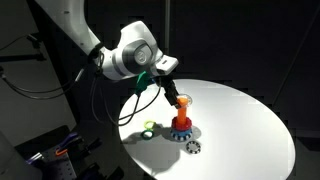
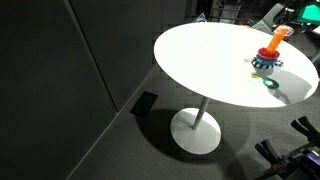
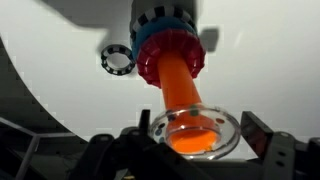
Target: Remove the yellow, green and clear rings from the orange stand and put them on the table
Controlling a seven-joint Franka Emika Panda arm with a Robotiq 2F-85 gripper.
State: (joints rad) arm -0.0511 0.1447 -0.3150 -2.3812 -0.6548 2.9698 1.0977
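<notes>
Gripper (image 3: pixel 192 148) is at the top end of the orange stand (image 3: pixel 178 95). Jaws apart, one finger (image 3: pixel 268 150) either side of the clear ring (image 3: pixel 232 128), clamped on it. The clear ring sits around the stand's top. The red ring (image 3: pixel 170 55) is at the stand's foot, with the blue toothed base (image 3: pixel 165 18) under it. The black-and-white toothed ring (image 3: pixel 117 58) lies on the table (image 3: pixel 60 90) just beside the foot. The green ring (image 1: pixel 148 127) lies flat on the table, apart from the stand. The yellow ring lies on the table next to the green ring.
</notes>
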